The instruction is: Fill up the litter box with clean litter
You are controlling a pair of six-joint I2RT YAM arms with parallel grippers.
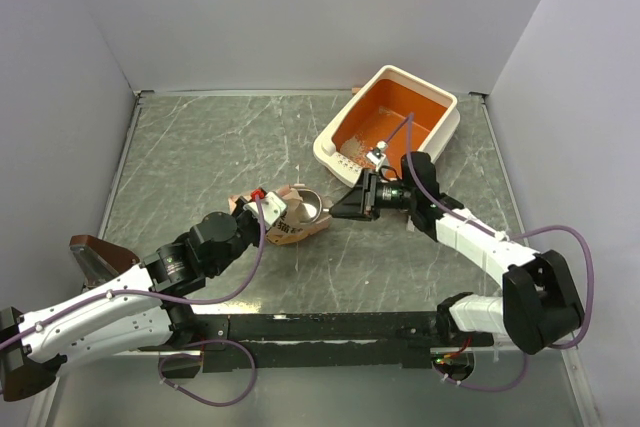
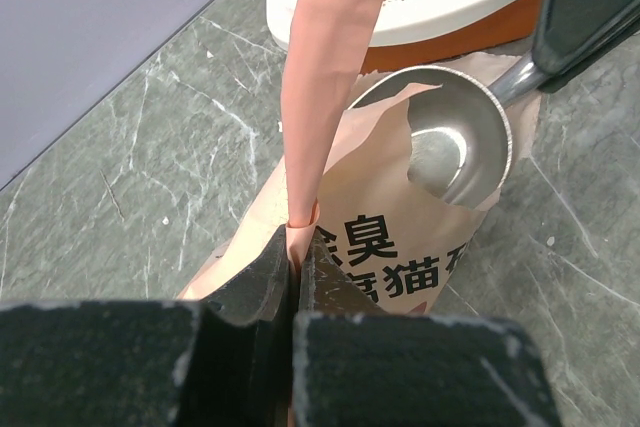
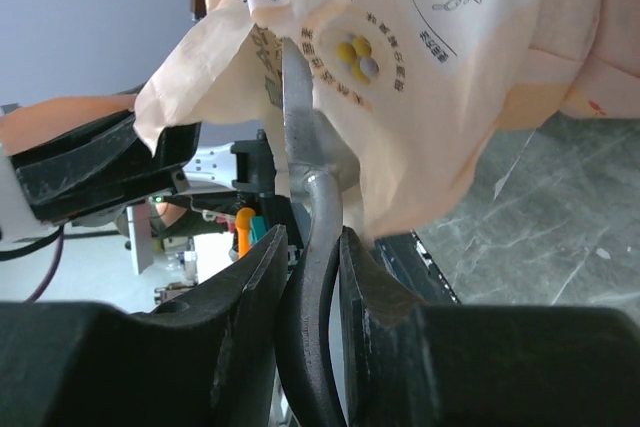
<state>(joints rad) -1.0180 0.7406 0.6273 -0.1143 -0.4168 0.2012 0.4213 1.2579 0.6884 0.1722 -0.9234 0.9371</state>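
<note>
Right end effector clamps the scoop handle, empty bowl at the bag mouth (left end effector pinching that bag's edge); litter box, far right on the desk, shows mostly bare orange: filling looks barely begun.

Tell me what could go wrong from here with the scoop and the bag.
The left gripper pinches only a thin strip of the paper bag; it may tear or slip, and the mouth could collapse.
The scoop, held in the right gripper, sits against the bag's mouth; pushing in may crumple the paper.
The litter box stands apart from the bag, so a loaded scoop may spill on the way.
</note>
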